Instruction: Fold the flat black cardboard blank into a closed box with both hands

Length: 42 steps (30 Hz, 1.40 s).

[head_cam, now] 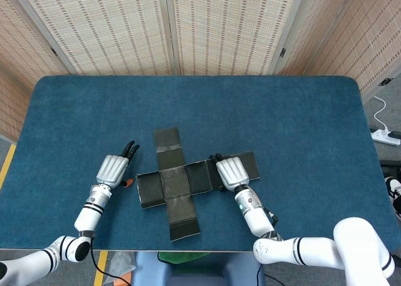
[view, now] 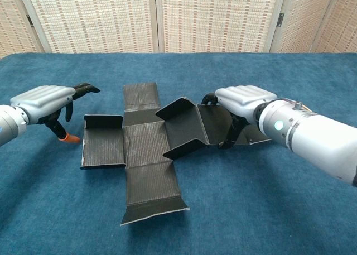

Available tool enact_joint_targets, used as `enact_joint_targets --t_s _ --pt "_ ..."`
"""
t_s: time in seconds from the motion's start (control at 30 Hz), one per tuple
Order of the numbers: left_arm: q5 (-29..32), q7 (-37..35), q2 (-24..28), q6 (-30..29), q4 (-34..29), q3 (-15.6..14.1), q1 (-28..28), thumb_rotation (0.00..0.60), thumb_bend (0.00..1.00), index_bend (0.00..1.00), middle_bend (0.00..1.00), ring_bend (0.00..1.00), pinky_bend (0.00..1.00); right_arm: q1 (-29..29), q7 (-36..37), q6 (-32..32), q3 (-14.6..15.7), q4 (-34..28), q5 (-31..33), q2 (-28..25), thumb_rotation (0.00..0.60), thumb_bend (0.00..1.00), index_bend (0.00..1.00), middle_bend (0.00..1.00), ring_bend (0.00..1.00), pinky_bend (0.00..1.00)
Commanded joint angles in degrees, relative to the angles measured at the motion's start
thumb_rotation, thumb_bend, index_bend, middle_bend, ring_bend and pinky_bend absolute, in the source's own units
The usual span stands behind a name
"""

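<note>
The black cardboard blank point(view: 146, 149) lies mid-table, mostly flat, only small flaps on its left and right wings raised. The right wing is gripped by the right hand point(view: 241, 101), fingers curled over its edge. The left hand point(view: 49, 99), fingers apart and holding nothing, hovers just beside the left wing. The first folds are judged under way; next, the left wing must be caught and raised.

A table point(head_cam: 301, 129) covered in dark blue cloth fills most of both views. Behind it stands a folding screen point(head_cam: 219, 26) of woven, reed-like panels in pale frames, with small dark hinges at the joins. At the far right edge of the head view, a white power strip point(head_cam: 386, 136) lies on the floor with a white cable point(head_cam: 380, 115) looping up from it (its other end runs out of view). A yellow line point(head_cam: 7, 164) marks the floor at left.
</note>
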<state>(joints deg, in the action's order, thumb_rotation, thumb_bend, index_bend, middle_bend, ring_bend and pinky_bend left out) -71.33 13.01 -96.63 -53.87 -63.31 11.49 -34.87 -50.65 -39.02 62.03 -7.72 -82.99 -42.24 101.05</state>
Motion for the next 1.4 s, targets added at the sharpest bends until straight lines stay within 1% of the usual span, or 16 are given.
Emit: enact_joint_targets --t_s 0.03,0.27,0.4,0.5,0.63,0.8,0.9,1.07,1.2,1.4 --pt "-0.09 -4.55 0.22 1.52 -1.77 -0.14 -0.4 0.6 0.18 0.0 0.0 0.53 0.63 0.09 -0.33 -0.08 -0.13 0.23 -0.34 0.25 0.6 0.23 0.4 0.39 0.77 1.0" --pt "-2.44 -14.09 2.21 2.91 -6.37 -1.05 -0.51 0.6 0.18 0.0 0.0 0.52 0.63 -0.16 -1.62 -1.23 -0.25 0.46 -1.38 0.46 0.6 0.23 0.4 0.39 0.77 1.0" --pt "-5.61 -18.4 4.03 0.79 -9.49 -1.22 -0.56 0.6 0.18 0.0 0.0 0.52 0.63 -1.38 -3.55 -3.13 0.11 -0.71 -3.11 -1.3 0.6 0.23 0.4 0.39 0.77 1.0" --pt "-7.95 -19.47 5.14 -0.57 -11.05 -1.55 -1.04 0.6 0.18 0.0 0.0 0.51 0.63 -2.83 -5.47 -4.55 0.26 -2.07 -4.9 -3.24 0.6 0.23 0.4 0.39 0.77 1.0" --pt "-9.92 -20.94 6.54 -0.05 -12.89 -2.17 -2.28 0.6 0.18 0.0 0.0 0.5 0.63 -5.09 -7.96 -7.01 0.8 -3.52 -7.74 -6.0 0.6 0.23 0.4 0.4 0.77 1.0" --pt "-10.21 -22.65 7.31 2.95 -13.77 -2.64 -4.44 0.6 0.18 0.0 0.0 0.49 0.63 -8.11 -10.84 -10.27 2.13 -4.18 -12.09 -8.53 0.6 0.23 0.4 0.41 0.77 1.0" --pt "-9.69 -24.28 7.56 5.14 -13.92 -2.73 -5.67 0.6 0.18 0.0 0.0 0.48 0.63 -9.66 -11.17 -12.5 2.98 -3.77 -15.23 -9.71 0.6 0.23 0.4 0.42 0.77 1.0" --pt "-8.83 -28.78 8.97 10.42 -14.2 -3.29 -7.87 0.6 0.18 0.0 0.0 0.47 0.63 -11.39 -8.94 -15.17 4.05 -1.88 -21.86 -10.85 0.6 0.23 0.4 0.42 0.77 1.0" --pt "-9.38 -35.59 10.7 15.57 -14.43 -4.2 -9.88 0.6 0.18 0.0 0.0 0.47 0.63 -12.22 -5.68 -16.04 4.99 0.9 -28.22 -10.73 0.6 0.23 0.4 0.42 0.77 1.0" --pt "-12.0 -45.37 10.92 18.65 -13.03 -5.45 -11.84 0.6 0.18 0.0 0.0 0.47 0.62 -13.32 0.85 -16.43 5.53 5.63 -36.08 -9.95 0.6 0.24 0.4 0.41 0.77 1.0"
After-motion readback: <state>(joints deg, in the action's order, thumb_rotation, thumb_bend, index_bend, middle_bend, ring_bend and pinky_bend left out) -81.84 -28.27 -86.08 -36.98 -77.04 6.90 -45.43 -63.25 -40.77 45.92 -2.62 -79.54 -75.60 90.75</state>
